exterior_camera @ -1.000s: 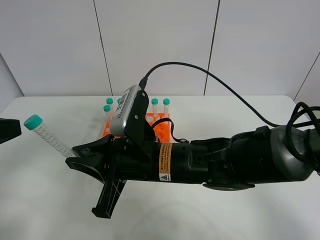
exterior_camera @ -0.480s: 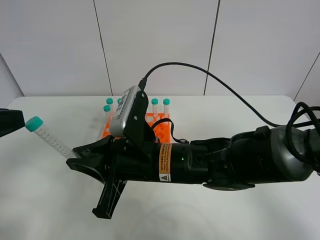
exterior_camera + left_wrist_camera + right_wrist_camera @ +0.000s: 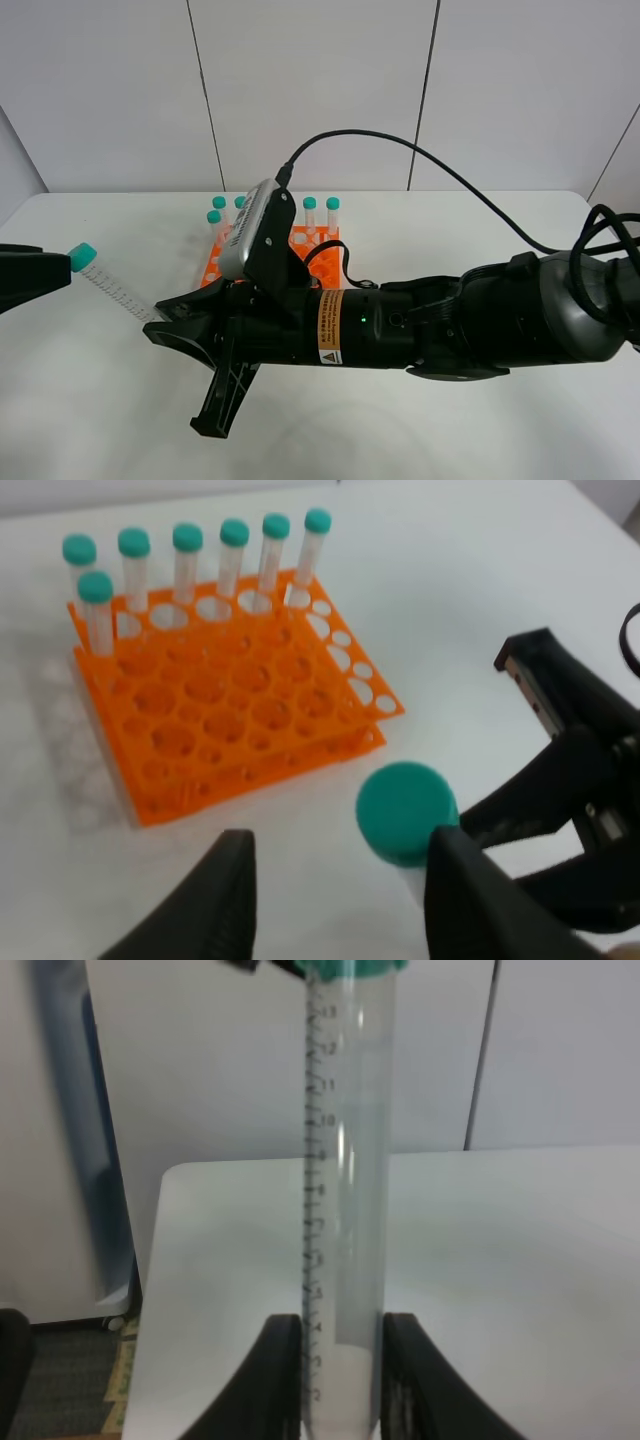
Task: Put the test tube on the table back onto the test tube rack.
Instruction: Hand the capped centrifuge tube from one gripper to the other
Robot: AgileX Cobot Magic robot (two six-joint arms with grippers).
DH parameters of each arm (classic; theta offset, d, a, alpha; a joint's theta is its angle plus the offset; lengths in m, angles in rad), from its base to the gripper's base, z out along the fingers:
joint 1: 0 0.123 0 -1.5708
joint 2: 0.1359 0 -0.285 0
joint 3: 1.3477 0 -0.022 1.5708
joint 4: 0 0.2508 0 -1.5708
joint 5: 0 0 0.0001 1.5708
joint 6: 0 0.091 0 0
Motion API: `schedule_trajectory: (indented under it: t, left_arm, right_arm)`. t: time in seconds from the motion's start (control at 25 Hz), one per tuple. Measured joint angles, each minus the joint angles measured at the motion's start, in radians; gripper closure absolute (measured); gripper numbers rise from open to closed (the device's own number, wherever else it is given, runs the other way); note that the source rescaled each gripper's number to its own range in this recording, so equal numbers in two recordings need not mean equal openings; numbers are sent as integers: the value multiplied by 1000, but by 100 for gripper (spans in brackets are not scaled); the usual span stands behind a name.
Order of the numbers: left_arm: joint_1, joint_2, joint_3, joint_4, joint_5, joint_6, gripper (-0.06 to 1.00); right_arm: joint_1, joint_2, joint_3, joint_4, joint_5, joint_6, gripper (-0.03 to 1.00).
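Closest to us, the big black right arm lies low over the white surface (image 3: 500, 230) and reaches across to the left side. Its right tool (image 3: 160, 320) is squeezed tight on the bottom end of the test tube (image 3: 115, 290). The right wrist view shows a finger pressed on each side of the tube, low down by the small numbers.

The tube is up in the air, not lying on the surface. It is tilted, and its teal cap points up and away toward the left tool (image 3: 50, 270).

The left tool is spread wide and holds nothing. In the left wrist view the cap sits between its two fingers, close to one of them. I cannot tell if it touches that finger.

Farther back stands the orange test tube rack (image 3: 320, 255). Most of its holes have nothing in them. Other tubes (image 3: 187, 537) with teal caps stand along its far side.

So the picking up is done. It looks like the tube is being passed from one tool to the other. The left tool needs to close on it, and the right tool needs to let go. Then the tube must go tip down into a hole in the rack.
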Motion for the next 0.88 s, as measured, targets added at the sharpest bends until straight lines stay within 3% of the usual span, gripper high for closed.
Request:
schedule_trajectory:
  t: [0.88]
  left_arm:
    - [-6,6,0,-63,-12,31,22]
  right_arm:
    - [0,0,0,-3,-23,19,96]
